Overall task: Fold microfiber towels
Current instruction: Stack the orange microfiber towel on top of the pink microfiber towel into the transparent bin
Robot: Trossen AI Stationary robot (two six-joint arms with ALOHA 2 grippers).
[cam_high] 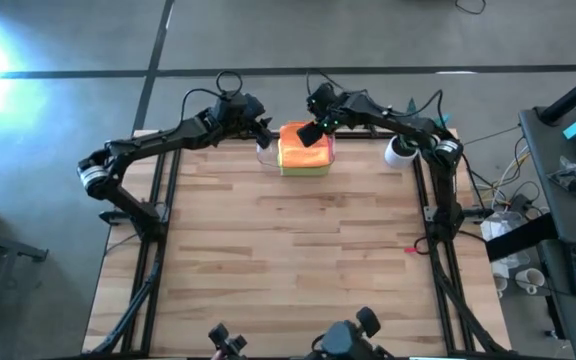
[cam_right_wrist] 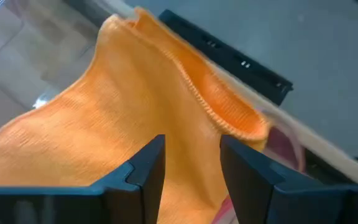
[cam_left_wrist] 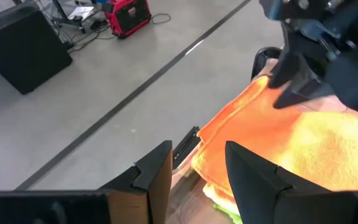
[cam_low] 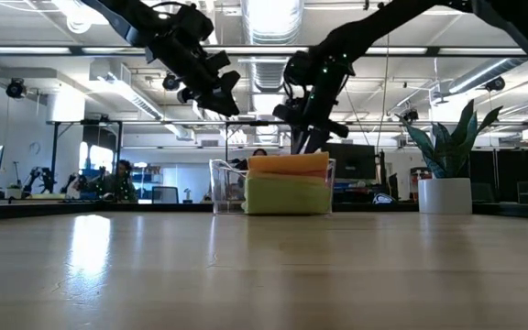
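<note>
A clear plastic bin (cam_low: 223, 188) stands at the middle of the table's far edge. It holds a stack of microfiber towels with the orange towel (cam_high: 293, 138) on top and a lime green one (cam_low: 287, 194) under it. A bit of pink towel (cam_right_wrist: 281, 146) shows at the stack's side. My left gripper (cam_high: 264, 130) hovers open above the bin's left rim, beside the orange towel (cam_left_wrist: 260, 137). My right gripper (cam_high: 308, 133) is open and points down over the orange towel's (cam_right_wrist: 92, 118) top, close to its hemmed edge (cam_right_wrist: 229, 112). My right gripper's open fingers (cam_left_wrist: 288, 84) come from above, pointing down, and stand just at the orange towel's top surface near its far edge. I cannot tell whether they touch it. The towel lies on the stack with its hemmed edge curled up.
A white pot with a green plant (cam_low: 445, 194) stands at the table's far right corner (cam_high: 400, 152). The wooden tabletop (cam_high: 288, 260) stretches bare from the bin to the near edge. People sit in the room behind the table (cam_low: 117, 179).
</note>
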